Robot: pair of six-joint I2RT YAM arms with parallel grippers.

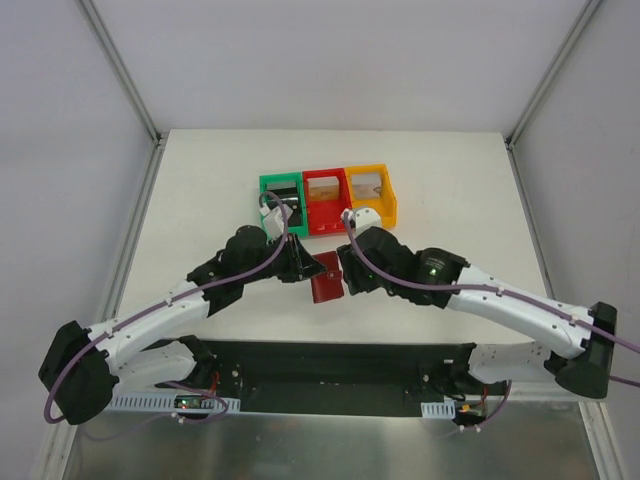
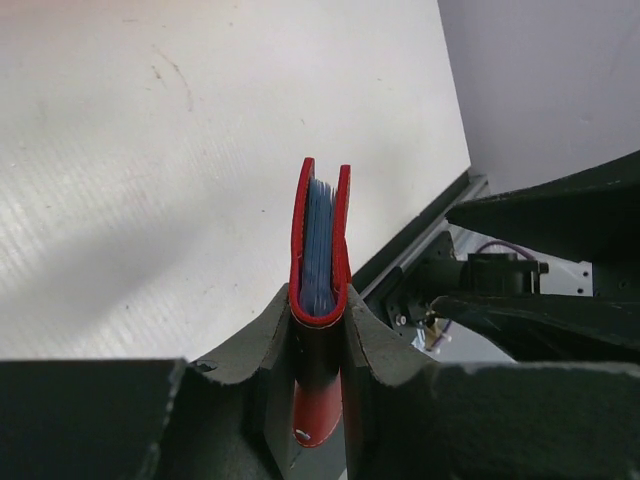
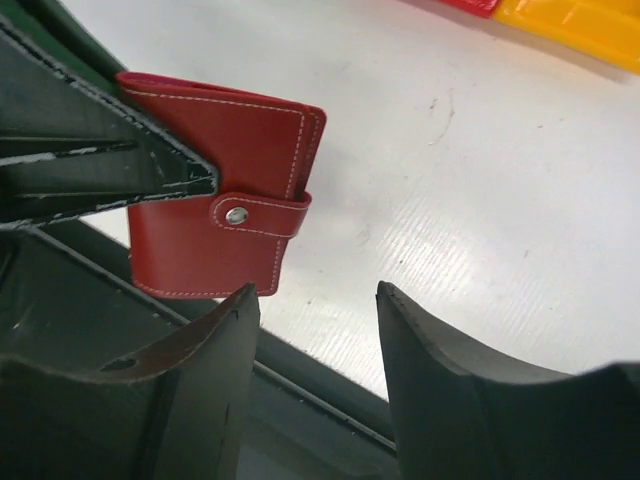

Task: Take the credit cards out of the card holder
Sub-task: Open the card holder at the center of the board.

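Observation:
My left gripper [image 1: 303, 268] is shut on the card holder [image 1: 327, 277], a dark-red wallet held on edge above the table. In the left wrist view the card holder [image 2: 320, 250] stands closed between my fingers, with grey-blue lining and thin card edges showing between its covers. No credit card shows on its own. In the right wrist view the card holder [image 3: 220, 180] is closed, its tab strap [image 3: 258, 213] snapped shut. My right gripper [image 3: 315, 300] is open and empty, just right of the wallet, apart from it.
Three small bins stand in a row behind the arms: green [image 1: 281, 202], red [image 1: 325, 200] and orange [image 1: 371, 193]. A dark strip [image 1: 330, 362] runs along the table's near edge below the wallet.

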